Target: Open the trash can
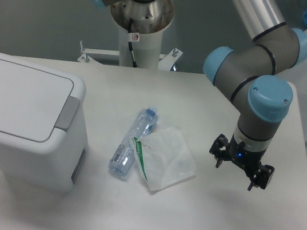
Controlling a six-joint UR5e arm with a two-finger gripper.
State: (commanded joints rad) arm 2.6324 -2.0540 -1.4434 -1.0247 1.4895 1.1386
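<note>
White table (200,226), grey wall behind; trash can (23,118) lid shut.

The big white boxy plastic trash can (25,119) sits on the table (183,223). Right of it lies a clear plastic bottle (132,142), then a thin crinkly plastic bag (167,159) touching the bottle, then the gripper (240,169) farthest right.

On the tabletop (127,215): one trash can (23,118) at nine o'clock, one clear plastic bottle (132,143) and one crumpled clear bag (168,160) at centre, and one robot arm (262,62) with two fingers (219,159) at three o'clock.
</note>
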